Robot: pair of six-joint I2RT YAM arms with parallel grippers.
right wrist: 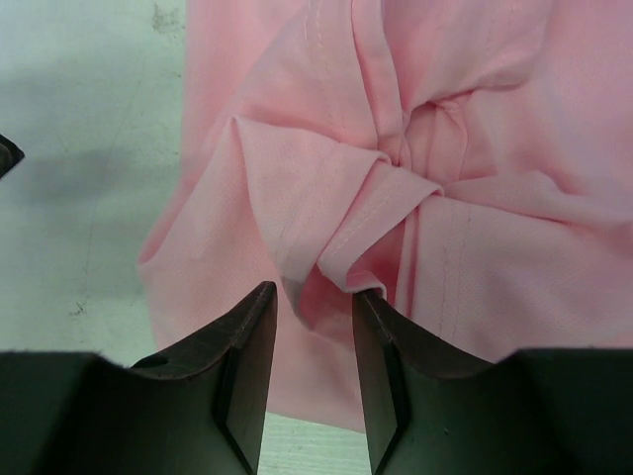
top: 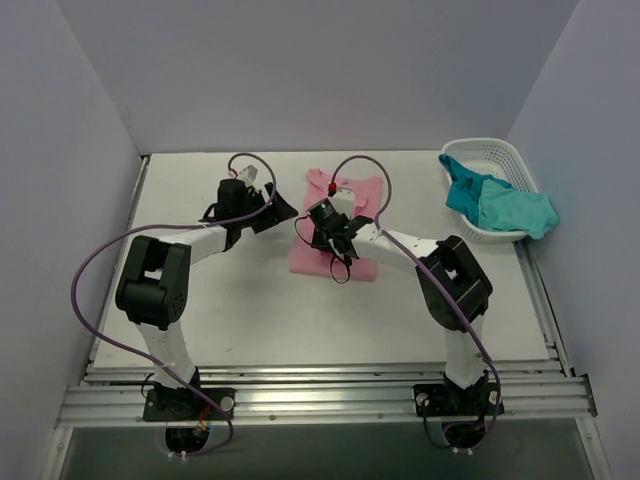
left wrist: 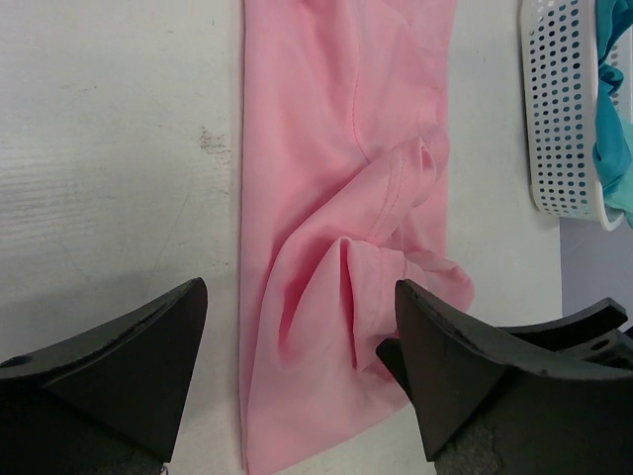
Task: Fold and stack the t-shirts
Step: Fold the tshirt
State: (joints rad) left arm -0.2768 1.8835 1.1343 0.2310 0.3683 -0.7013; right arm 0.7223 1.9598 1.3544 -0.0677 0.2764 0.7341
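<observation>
A light pink t-shirt (top: 366, 190) lies partly folded and rumpled in the middle of the table. My right gripper (top: 336, 240) hovers low over its near part. In the right wrist view its jaws (right wrist: 315, 293) stand a little apart with nothing pinched, and a bunched fold of the shirt (right wrist: 368, 236) lies just past the fingertips. My left gripper (top: 274, 212) is at the shirt's left edge, wide open and empty, with the pink t-shirt (left wrist: 336, 198) showing between its fingers (left wrist: 300, 292). Teal and turquoise t-shirts (top: 505, 207) hang out of the basket.
A white lattice basket (top: 500, 150) stands at the back right of the table, also visible at the right edge of the left wrist view as the basket (left wrist: 559, 109). Purple cables loop above both arms. Walls close in the table on the left, back and right.
</observation>
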